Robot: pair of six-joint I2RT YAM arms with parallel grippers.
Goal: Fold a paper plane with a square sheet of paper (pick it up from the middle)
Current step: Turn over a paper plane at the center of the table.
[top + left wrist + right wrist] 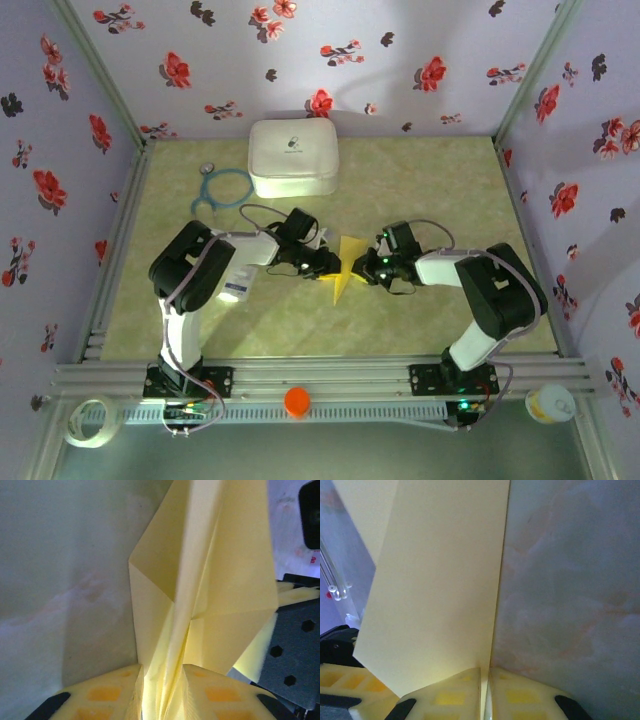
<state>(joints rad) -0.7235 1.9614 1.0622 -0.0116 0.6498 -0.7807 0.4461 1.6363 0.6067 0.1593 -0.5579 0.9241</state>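
Observation:
The square sheet of paper (347, 262) is folded into a pointed yellow paper plane shape, held between both arms at mid-table with its tip toward the near edge. My left gripper (330, 265) is part open around its left side. In the left wrist view several creased layers of the paper (210, 570) run down between the yellow pads (107, 692) of that gripper (162, 672). My right gripper (366, 268) is shut on its right side. The right wrist view has a flat wing of the paper (435, 590) rising from the pinched edge in the gripper (485, 675).
A white rounded case (292, 157) sits at the back of the table beside a blue ring (222, 188). A small white printed packet (237, 280) lies under the left arm. An orange cap (297, 401) rests on the front rail. Flowered walls enclose three sides.

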